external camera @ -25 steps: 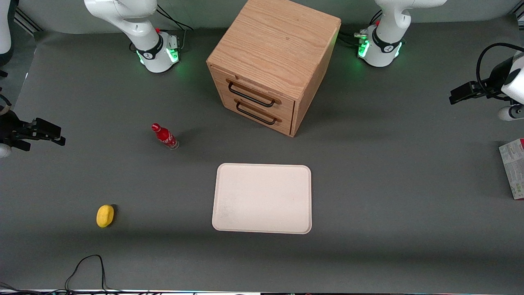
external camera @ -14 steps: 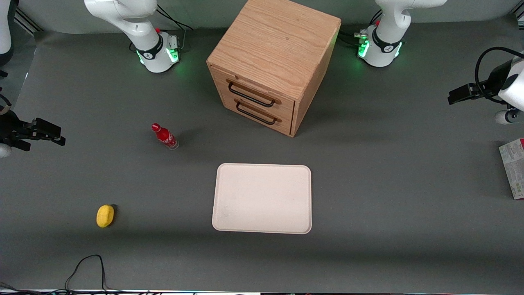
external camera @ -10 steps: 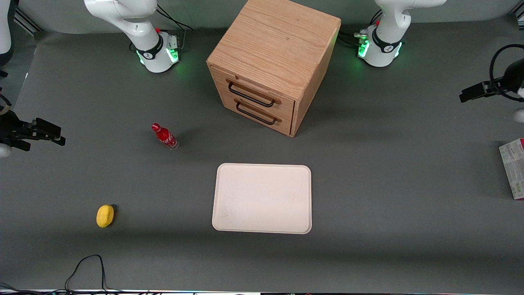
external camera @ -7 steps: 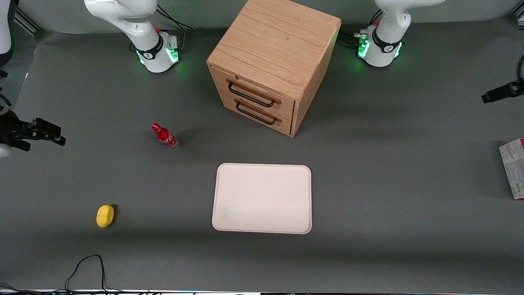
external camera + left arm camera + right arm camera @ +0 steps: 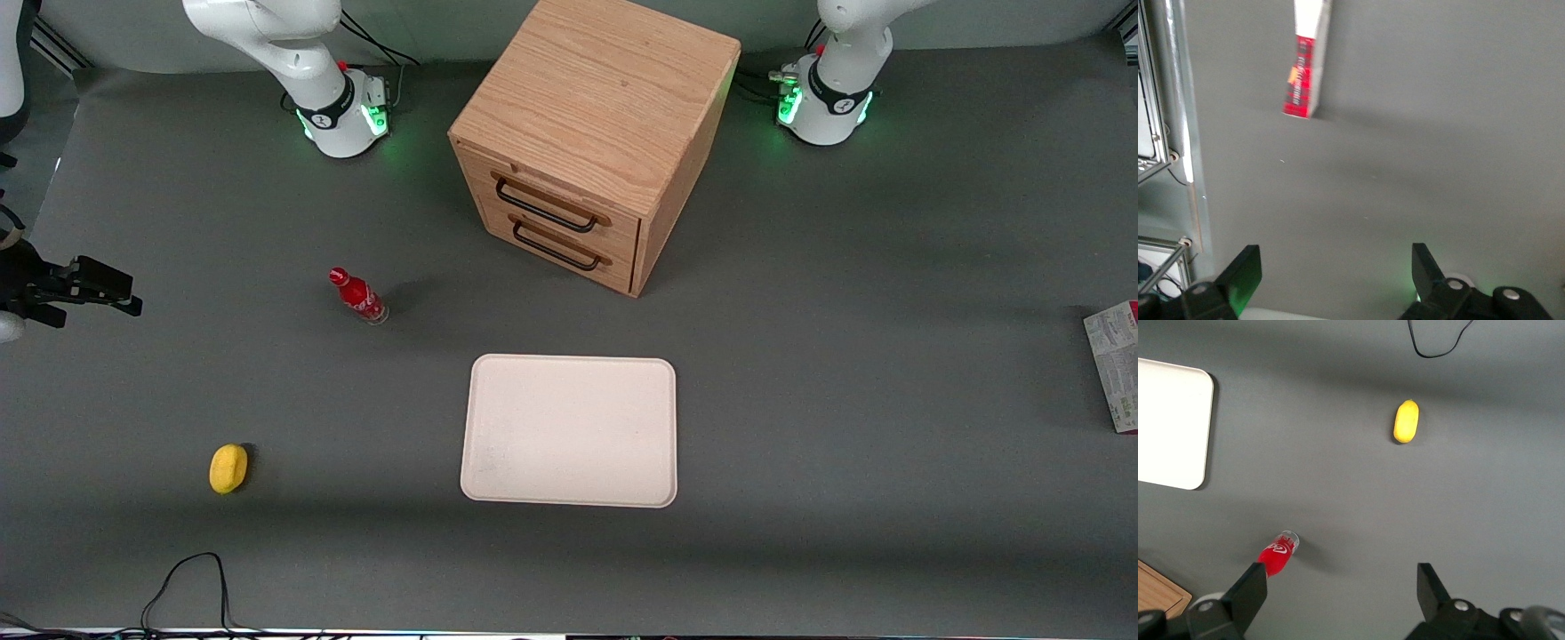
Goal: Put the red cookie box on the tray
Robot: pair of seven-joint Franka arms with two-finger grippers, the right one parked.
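The red cookie box (image 5: 1116, 364) lies at the table's edge toward the working arm's end, pale printed face toward the table's middle. In the left wrist view the red cookie box (image 5: 1305, 73) shows its narrow red side with an orange spot and white end. My left gripper (image 5: 1335, 257) hangs above bare grey table, apart from the box, fingers wide open with nothing between them. It is out of the front view. The cream-white tray (image 5: 569, 431) sits at the table's middle, nearer the front camera than the cabinet, with nothing on it.
A wooden two-drawer cabinet (image 5: 591, 142) stands between the arm bases. A small red bottle (image 5: 357, 296) and a yellow lemon-like object (image 5: 228, 468) sit toward the parked arm's end. A metal frame rail (image 5: 1178, 133) runs along the table edge near the box.
My left gripper has swung outward toward the working arm's end of the table and left the front view. Box, tray and the other objects have not moved.
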